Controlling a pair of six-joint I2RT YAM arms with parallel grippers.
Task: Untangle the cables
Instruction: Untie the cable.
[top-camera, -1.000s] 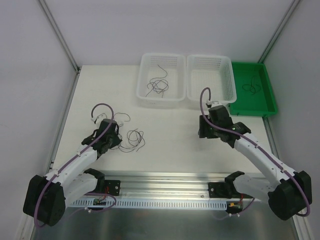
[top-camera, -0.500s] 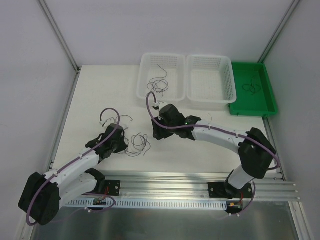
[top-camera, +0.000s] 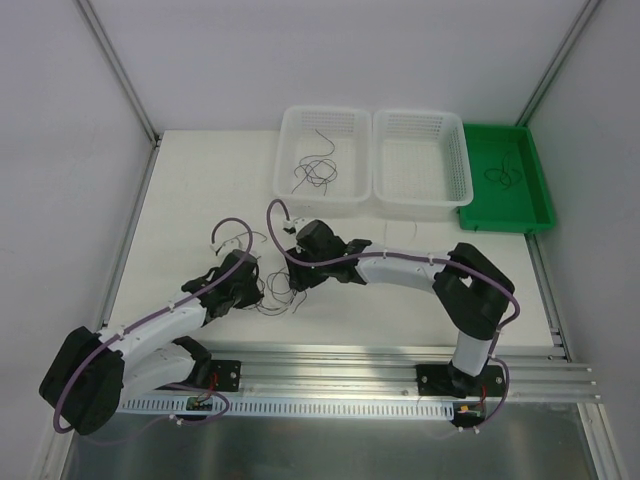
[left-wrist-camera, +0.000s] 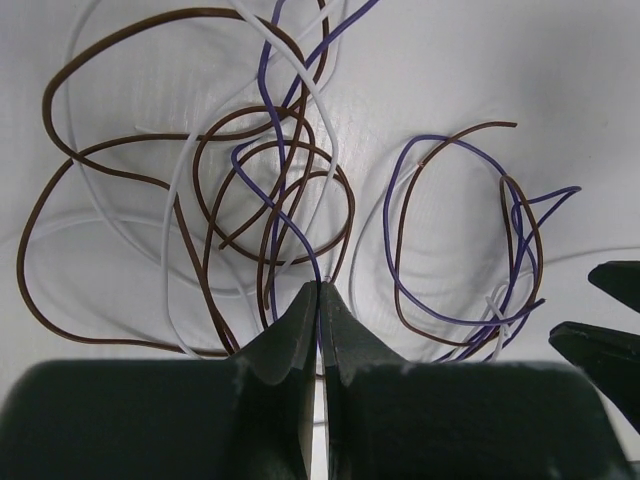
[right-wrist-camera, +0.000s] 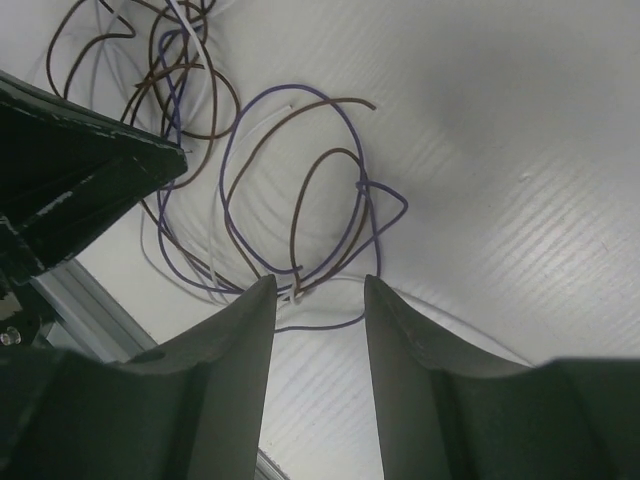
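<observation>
Left wrist view: left claw pinches one purple strand of the cables as an anchor, while right claw, spread at four o'clock, looks ready to draw loops apart

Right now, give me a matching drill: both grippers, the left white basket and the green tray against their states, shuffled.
Column 1
1. left gripper
2. right gripper
3. left white basket
4. green tray

Column 2
A. holds one small cable curl
B. shut on a purple cable
C. holds several loose cables
D. open over a cable loop

Pairs: 1-B, 2-D, 3-C, 4-A
</observation>
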